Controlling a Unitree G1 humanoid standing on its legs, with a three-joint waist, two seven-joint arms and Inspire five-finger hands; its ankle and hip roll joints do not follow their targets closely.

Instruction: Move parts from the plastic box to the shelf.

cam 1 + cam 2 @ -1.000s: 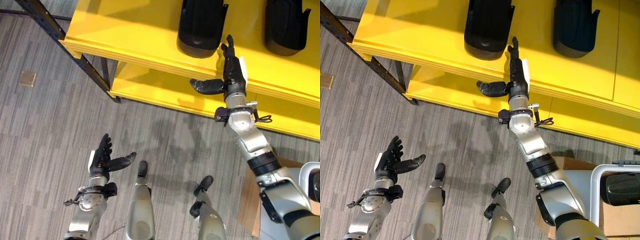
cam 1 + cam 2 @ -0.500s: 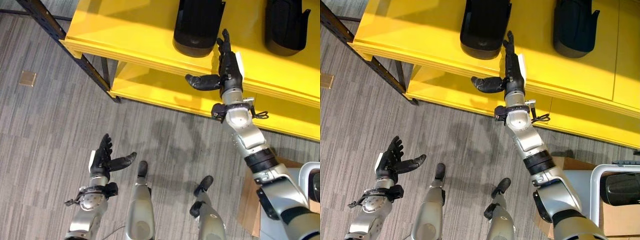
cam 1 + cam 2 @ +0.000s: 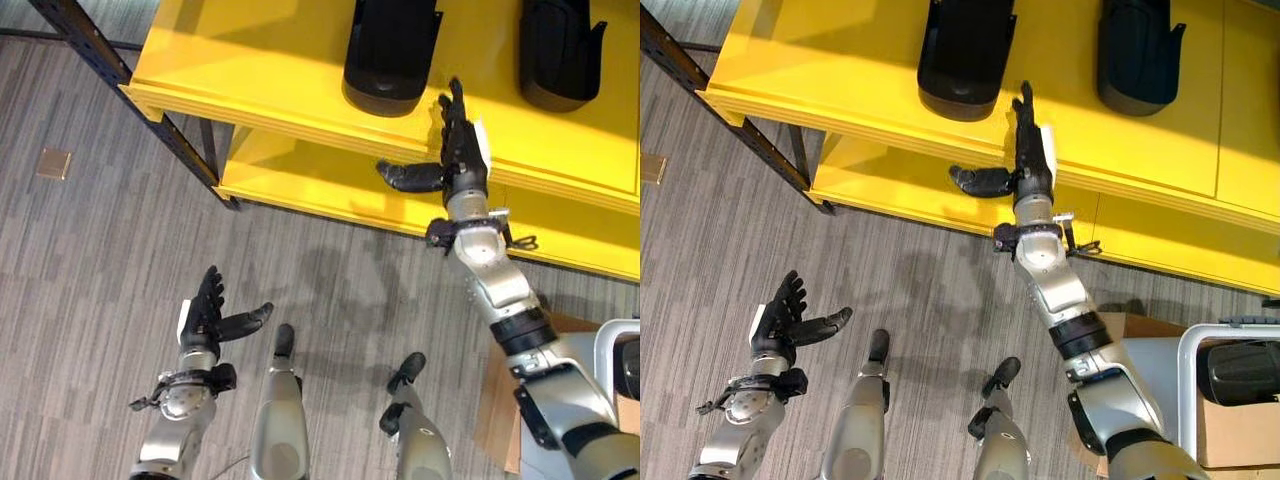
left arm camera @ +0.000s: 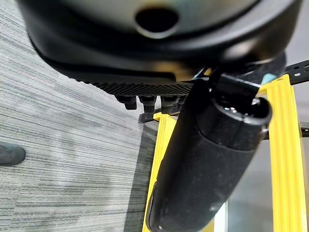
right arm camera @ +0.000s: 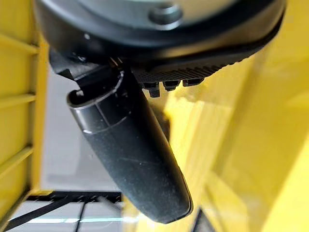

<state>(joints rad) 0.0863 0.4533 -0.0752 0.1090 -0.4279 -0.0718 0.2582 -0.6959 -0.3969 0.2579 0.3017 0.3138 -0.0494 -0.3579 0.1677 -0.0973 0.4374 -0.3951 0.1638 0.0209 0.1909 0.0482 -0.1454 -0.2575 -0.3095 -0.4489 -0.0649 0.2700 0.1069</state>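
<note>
Right hand [image 3: 463, 160] empty, fingers straight, at the shelf's [image 3: 250, 70] front edge.
Nearest part [image 3: 390, 50] lies just beyond its fingertips, long axis running toward the shelf's back.

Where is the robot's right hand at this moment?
In the left eye view, the right hand is open at the front edge of the yellow shelf's top board, just right of the nearer black part, touching nothing.

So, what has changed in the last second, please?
The right hand, open and empty, swung slightly toward the nearer black part on the yellow shelf, then eased back; it is not touching it. The left hand stayed open, low over the floor. Both black parts stayed put.
</note>
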